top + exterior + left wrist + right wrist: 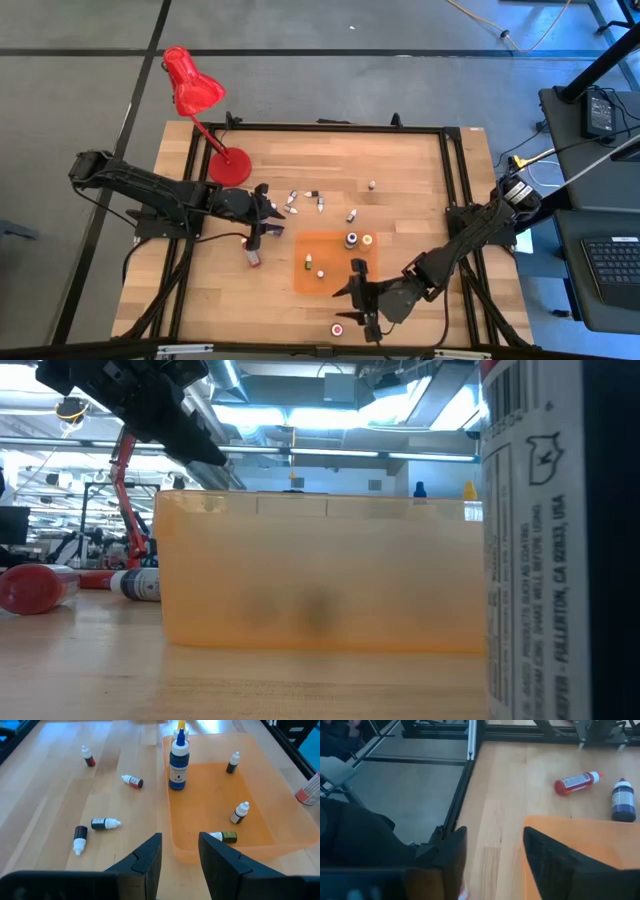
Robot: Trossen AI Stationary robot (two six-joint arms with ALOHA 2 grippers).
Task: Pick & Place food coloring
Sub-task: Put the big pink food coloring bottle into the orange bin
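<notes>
The food coloring bottles are spread around a shallow orange tray [335, 285]. A tall blue bottle [178, 762] and a few small droppers [240, 813] stand or lie inside the tray. Several small droppers [312, 194] [105, 824] lie on the wood left of and beyond it. A red-bodied bottle [577, 781] and a dark one [623, 800] sit on the table left of the tray. My left gripper [272, 213] [180, 852] hovers open just left of the tray. My right gripper [360, 295] [492, 860] hangs open over the tray's near right corner.
A red desk lamp [195, 90] stands on its round base [230, 165] at the far left of the table. A red-capped bottle [337, 329] stands near the near edge. A labelled bottle [560, 540] fills the low view's right side. Black rails [455, 190] run along the table's sides.
</notes>
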